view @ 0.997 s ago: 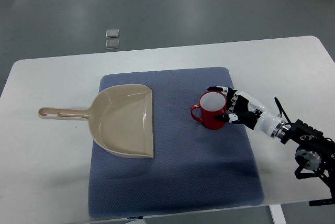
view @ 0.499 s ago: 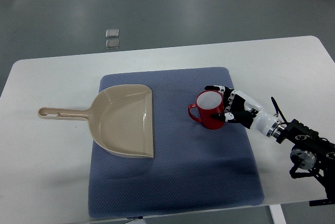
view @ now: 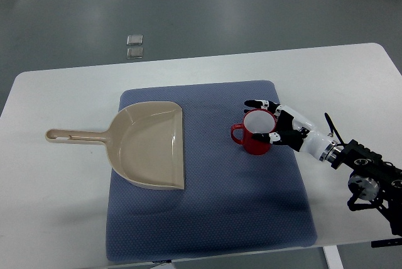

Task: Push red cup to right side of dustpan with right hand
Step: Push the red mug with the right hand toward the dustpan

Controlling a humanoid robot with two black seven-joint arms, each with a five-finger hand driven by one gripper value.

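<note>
One red cup (view: 256, 134) stands upright on blue mat (view: 207, 168), right of the dustpan (view: 151, 144), apart from it, handle leftward. Right hand (view: 281, 126) cups its right side, fingers spread, not gripping.

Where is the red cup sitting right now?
The red ceramic cup stands on the blue mat, right of the beige plastic dustpan with a gap between, the right hand against its right side.

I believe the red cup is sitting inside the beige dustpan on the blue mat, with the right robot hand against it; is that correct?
Not quite: the top view shows the red cup on the blue mat, to the right of the beige dustpan and apart from it, not inside. The right robot hand is indeed against the cup.
</note>
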